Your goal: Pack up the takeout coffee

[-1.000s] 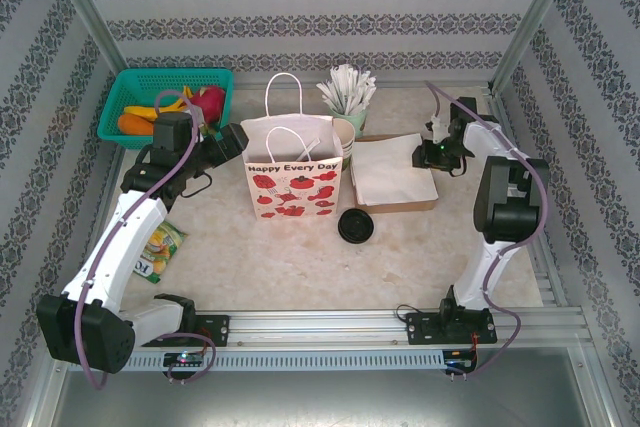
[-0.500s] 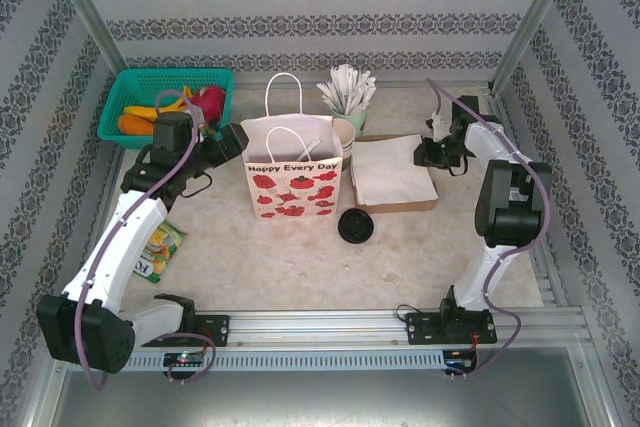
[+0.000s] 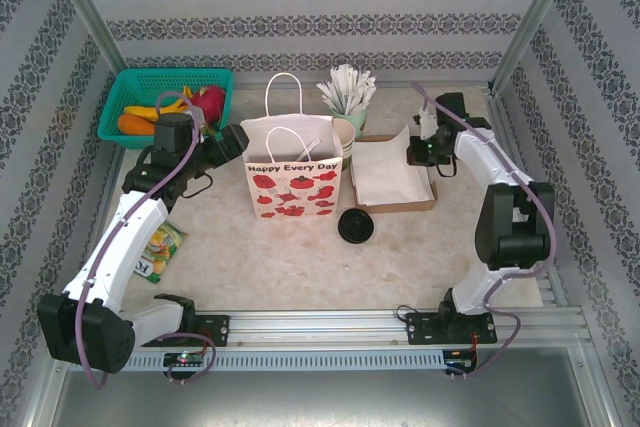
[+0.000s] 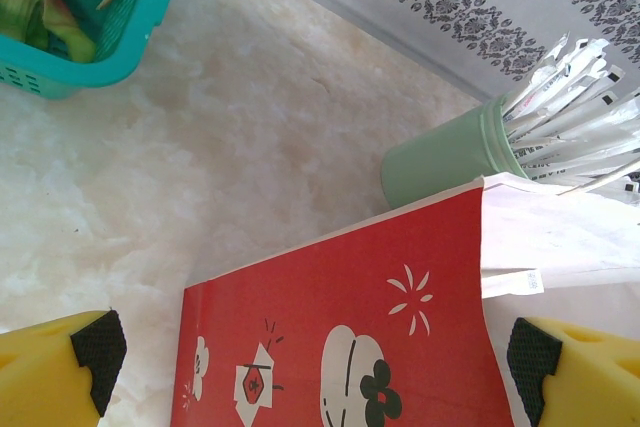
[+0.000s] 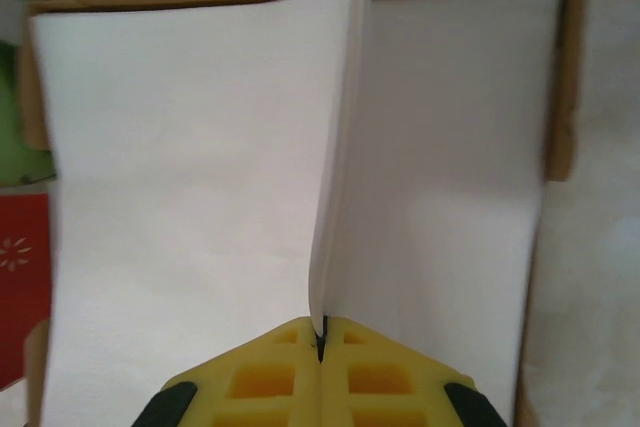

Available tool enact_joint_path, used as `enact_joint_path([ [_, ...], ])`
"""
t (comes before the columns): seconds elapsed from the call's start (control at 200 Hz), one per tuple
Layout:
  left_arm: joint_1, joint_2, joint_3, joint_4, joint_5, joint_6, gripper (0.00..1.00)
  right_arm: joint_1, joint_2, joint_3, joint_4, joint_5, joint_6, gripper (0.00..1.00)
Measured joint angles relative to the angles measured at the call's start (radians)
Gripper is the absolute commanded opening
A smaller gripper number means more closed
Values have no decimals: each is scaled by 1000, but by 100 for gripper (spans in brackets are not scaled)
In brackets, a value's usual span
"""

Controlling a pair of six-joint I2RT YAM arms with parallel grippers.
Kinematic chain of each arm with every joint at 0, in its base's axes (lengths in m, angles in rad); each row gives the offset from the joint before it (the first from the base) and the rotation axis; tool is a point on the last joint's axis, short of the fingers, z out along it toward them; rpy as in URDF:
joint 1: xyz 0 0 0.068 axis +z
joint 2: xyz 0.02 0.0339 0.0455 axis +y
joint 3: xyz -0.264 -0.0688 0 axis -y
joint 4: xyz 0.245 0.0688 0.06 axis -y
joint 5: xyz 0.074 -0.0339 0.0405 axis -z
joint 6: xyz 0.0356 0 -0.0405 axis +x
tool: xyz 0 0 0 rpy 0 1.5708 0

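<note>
The lower middle of the table (image 3: 290, 267) lies open, apart from the black lid (image 3: 356, 225). Mid-frame the paper bag (image 3: 293, 175) stands like a wall, with the cup of straws (image 3: 348, 112) close behind its right corner. The brown tray (image 3: 405, 206) fills centre right, with a white sheet (image 5: 345, 97) raised over it. The basket (image 3: 165, 97) blocks the upper left.

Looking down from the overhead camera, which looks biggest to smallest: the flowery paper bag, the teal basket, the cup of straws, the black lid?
1. The paper bag and the teal basket look too close to rank; the bag stands upright, so its top is nearer the camera.
2. The cup of straws.
3. The black lid, clearly smallest.
</note>
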Motion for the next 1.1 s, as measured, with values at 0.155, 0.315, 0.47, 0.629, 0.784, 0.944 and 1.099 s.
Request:
enact_joint_path([
  [0.155, 0, 0, 0, 0, 0, 0, 100, 88, -60, -19, 26, 84, 67, 0],
  [0.315, 0, 0, 0, 0, 4, 0, 100, 96, -108, -23, 33, 139, 141, 0],
  [0.47, 0, 1, 0, 0, 11, 0, 100, 96, -124, -10, 16, 190, 182, 0],
  [0.629, 0, 3, 0, 0, 20, 0, 100, 96, -130, 3, 2, 227, 218, 0],
  [0.784, 0, 3, 0, 0, 23, 0, 100, 89, -160, 17, -18, 234, 263, 0],
  [0.944, 0, 3, 0, 0, 23, 0, 100, 29, -173, 26, -43, 230, 322, 0],
  [1.099, 0, 10, 0, 1, 26, 0, 100, -35, -169, -7, -48, 230, 346, 0],
])
